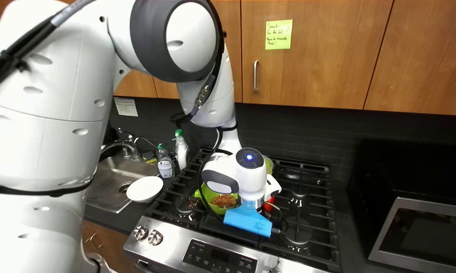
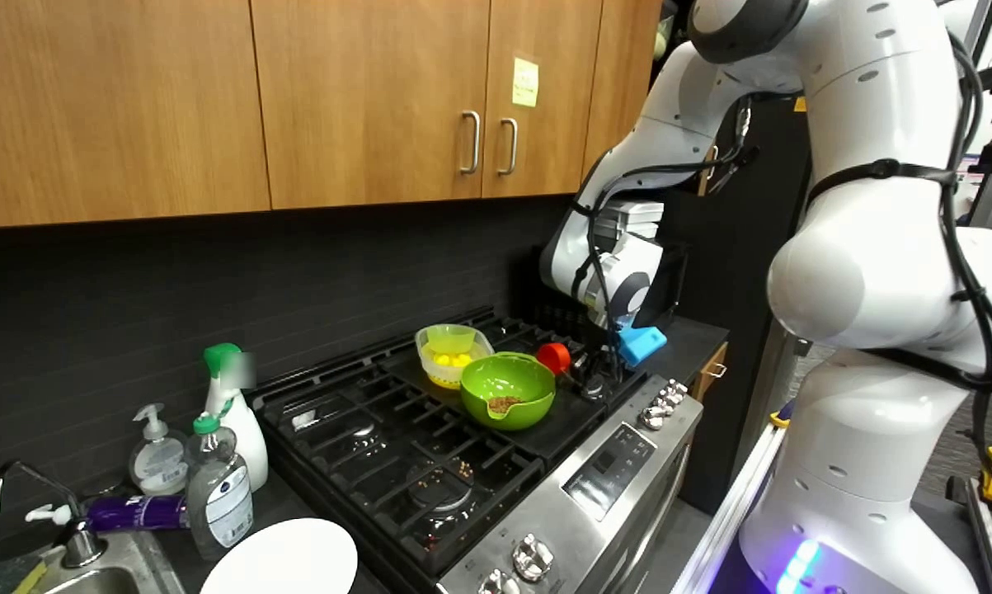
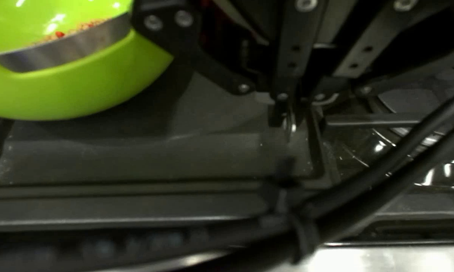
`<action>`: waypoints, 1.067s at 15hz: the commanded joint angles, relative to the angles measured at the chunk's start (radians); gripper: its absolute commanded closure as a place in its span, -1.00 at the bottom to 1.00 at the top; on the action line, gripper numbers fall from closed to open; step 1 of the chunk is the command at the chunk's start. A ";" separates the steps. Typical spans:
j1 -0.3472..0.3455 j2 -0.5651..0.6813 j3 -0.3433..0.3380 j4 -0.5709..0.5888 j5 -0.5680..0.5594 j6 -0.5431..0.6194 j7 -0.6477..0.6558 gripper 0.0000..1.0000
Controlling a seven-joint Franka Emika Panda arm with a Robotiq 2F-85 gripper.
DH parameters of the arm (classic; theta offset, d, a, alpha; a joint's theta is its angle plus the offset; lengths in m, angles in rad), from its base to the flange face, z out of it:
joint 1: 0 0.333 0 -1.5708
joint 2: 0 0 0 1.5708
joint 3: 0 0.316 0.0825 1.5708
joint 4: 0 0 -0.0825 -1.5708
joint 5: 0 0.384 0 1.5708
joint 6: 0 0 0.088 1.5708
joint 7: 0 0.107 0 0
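Above the stove (image 2: 566, 528), a red cup (image 2: 554, 358) is being gripped by what looks like its thin handle (image 3: 292, 125) in the narrowly closed claw (image 3: 285, 115), while brown bits (image 2: 504, 403) are being held in a green bowl (image 3: 79, 90) near the cup.

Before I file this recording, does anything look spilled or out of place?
Yes: small brown bits lie scattered around the front burner nearest the sink, outside the green mixing bowl, so they look spilled.
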 commanded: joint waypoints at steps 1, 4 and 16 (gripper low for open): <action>0.015 -0.119 -0.005 -0.071 0.012 -0.001 0.029 0.98; 0.023 -0.216 -0.006 -0.131 0.003 -0.016 0.034 0.98; 0.124 -0.353 -0.020 -0.299 -0.032 0.030 0.036 0.98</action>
